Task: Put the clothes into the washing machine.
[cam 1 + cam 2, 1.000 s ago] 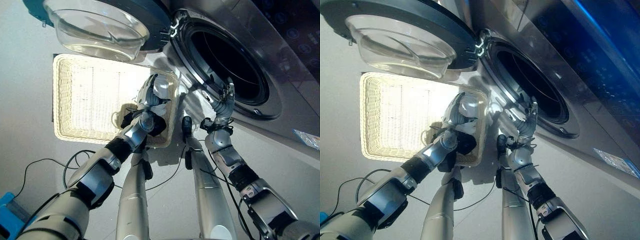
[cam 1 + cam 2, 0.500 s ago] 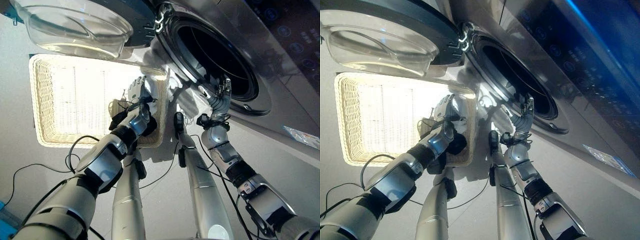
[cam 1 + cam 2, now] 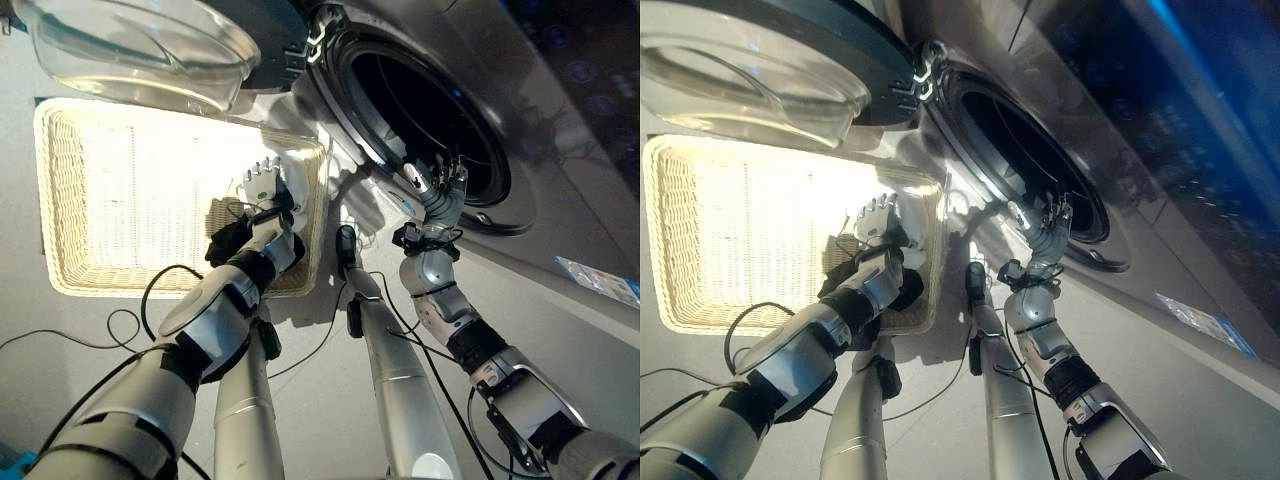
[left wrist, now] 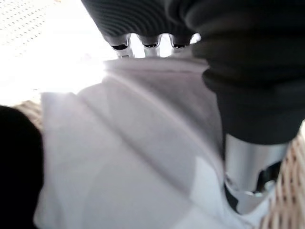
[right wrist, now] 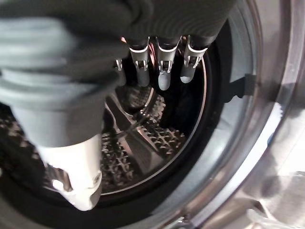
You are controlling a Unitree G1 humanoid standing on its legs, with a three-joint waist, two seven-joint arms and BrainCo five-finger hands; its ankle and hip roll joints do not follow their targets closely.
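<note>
A white cloth (image 4: 133, 152) lies at the near right corner of the wicker basket (image 3: 90, 200), with a black cloth (image 3: 228, 240) beside it. My left hand (image 3: 262, 187) rests on the white cloth, fingers straight and spread, thumb (image 4: 248, 181) flat against the cloth. My right hand (image 3: 443, 185) is raised at the lower rim of the washing machine's round opening (image 3: 420, 100), open and holding nothing. Past its fingers (image 5: 159, 71) the steel drum (image 5: 138, 138) shows dark, with no cloth visible inside.
The machine's door (image 3: 140, 50) hangs open with its glass bowl over the basket's far edge. The machine's front panel (image 3: 1160, 150) runs along the right. Grey floor (image 3: 60, 330) surrounds the basket.
The camera has shifted. My left hand has sunk lower onto the white cloth. The right hand stays at the opening's rim.
</note>
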